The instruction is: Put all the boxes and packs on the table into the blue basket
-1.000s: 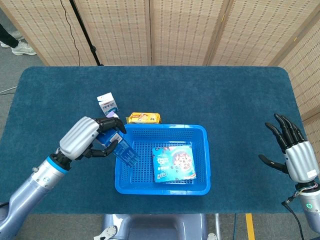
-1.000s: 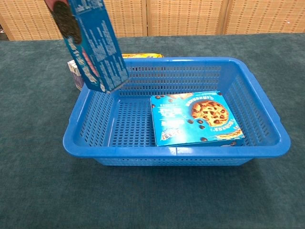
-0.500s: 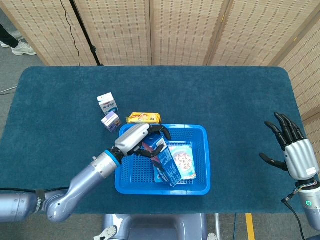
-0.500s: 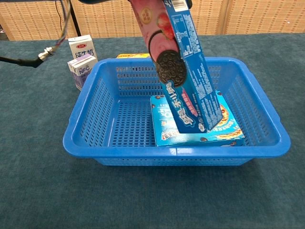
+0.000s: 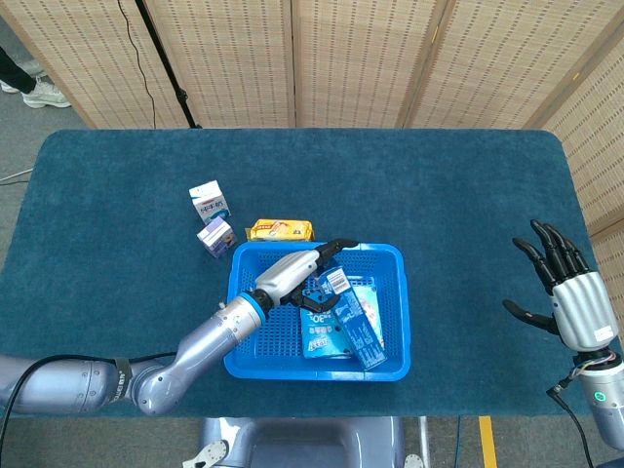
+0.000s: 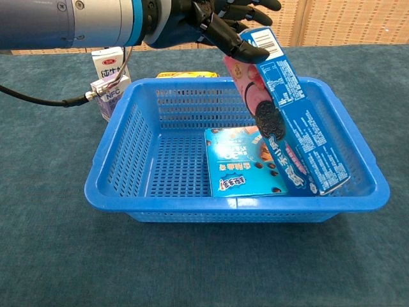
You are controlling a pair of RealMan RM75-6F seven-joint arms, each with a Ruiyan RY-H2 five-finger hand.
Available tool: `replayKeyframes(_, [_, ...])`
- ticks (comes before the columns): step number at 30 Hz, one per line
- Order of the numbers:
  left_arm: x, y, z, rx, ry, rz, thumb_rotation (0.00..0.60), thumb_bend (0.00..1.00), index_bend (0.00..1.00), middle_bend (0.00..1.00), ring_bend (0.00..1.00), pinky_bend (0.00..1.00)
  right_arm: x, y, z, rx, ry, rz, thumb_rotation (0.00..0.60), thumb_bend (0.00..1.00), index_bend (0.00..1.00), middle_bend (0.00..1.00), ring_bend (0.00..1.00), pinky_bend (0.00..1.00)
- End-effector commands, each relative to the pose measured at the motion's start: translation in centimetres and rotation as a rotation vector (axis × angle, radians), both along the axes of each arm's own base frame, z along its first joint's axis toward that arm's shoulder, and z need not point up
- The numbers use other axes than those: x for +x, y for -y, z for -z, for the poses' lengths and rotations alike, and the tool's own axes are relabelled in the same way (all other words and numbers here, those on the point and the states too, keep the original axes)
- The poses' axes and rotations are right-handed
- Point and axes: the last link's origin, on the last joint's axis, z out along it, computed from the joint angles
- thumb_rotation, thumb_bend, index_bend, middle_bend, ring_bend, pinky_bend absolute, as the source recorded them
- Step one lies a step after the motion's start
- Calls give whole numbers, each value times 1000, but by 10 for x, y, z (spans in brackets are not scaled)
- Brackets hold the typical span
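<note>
The blue basket sits at the table's front middle. A blue cookie box lies flat inside it. Leaning tilted over that box on the basket's right side is a blue and pink Oreo box. My left hand hovers over the basket with its fingers spread, and one fingertip touches the Oreo box's top end. My right hand is held open off the table's right edge, away from everything.
Two small milk cartons stand on the blue cloth left of the basket. A yellow pack lies just behind the basket's back rim. Wicker screens stand behind the table.
My left hand carried the Oreo box rightward into the basket. The box tipped from upright to leaning over the cookie box, and the fingers spread off it. The right hand stayed put.
</note>
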Motion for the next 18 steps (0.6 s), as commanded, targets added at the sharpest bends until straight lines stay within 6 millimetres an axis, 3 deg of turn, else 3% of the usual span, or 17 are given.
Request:
replayKeyframes(1, [0, -10, -9, 145, 37, 10, 600, 280, 0, 0, 0, 0, 0, 0, 0, 5, 1, -2, 600, 0, 133, 0, 0, 159])
replayKeyframes(8, [-11, -19, -28, 263, 42, 48, 600, 259, 0, 0, 0, 0, 0, -1, 0, 6, 3, -1, 600, 0, 131, 0, 0, 159])
replayKeyframes(13, [-42, -34, -53, 369, -143, 102, 600, 237, 0, 0, 0, 0, -1, -2, -2, 3, 11, 1, 600, 0, 131, 0, 0, 159])
replayKeyframes(18, [-93, -60, -88, 497, -379, 44, 600, 235, 0, 0, 0, 0, 1, -2, -2, 10, 13, -4, 600, 0, 130, 0, 0, 159])
